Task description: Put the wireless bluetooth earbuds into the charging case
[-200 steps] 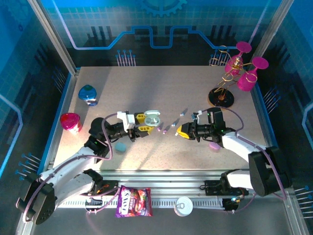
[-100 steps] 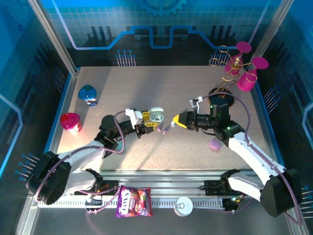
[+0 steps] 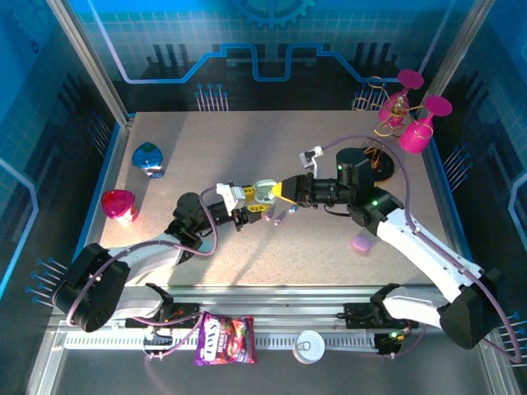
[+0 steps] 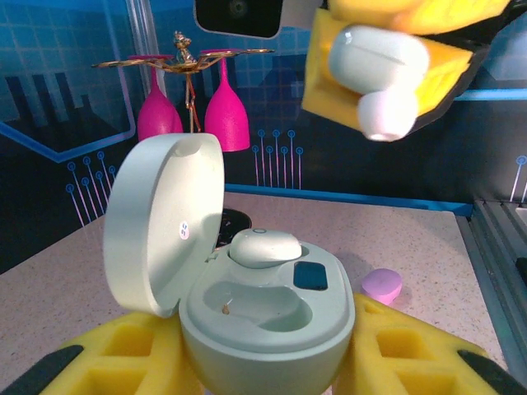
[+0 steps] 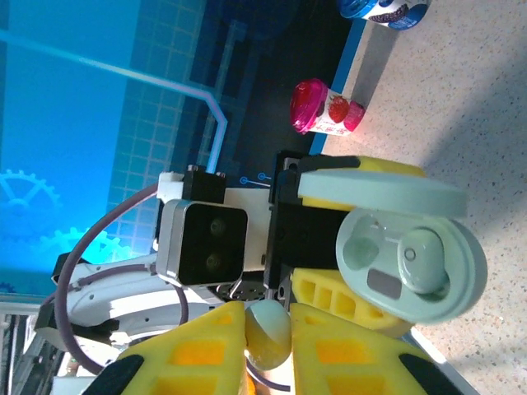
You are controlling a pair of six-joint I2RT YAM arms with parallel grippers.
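Note:
My left gripper [image 3: 254, 202] is shut on the pale green charging case [image 4: 268, 321], gripping its base between yellow fingers [image 4: 412, 354]. The lid [image 4: 165, 234] stands open. One pale green earbud [image 4: 263, 247] sits in the far slot and the near slot [image 4: 259, 303] is empty. My right gripper [image 3: 277, 194] is shut on a second pale green earbud [image 5: 269, 333], hanging just above and beyond the case [image 5: 412, 259], apart from it. In the left wrist view that earbud [image 4: 379, 70] shows at the top right. A small purple earbud [image 3: 279, 219] lies on the table below the grippers.
A closed purple case [image 3: 360, 243] lies on the table right of the grippers. A blue cup [image 3: 148, 158] and a pink cup [image 3: 119, 206] stand at the left. A rack of pink wine glasses [image 3: 403, 115] occupies the back right corner. A snack bag [image 3: 224, 339] lies off the front edge.
My right gripper has travelled left with the earbud, from the table's right middle to just beside the open case. The left gripper has shifted the case slightly right.

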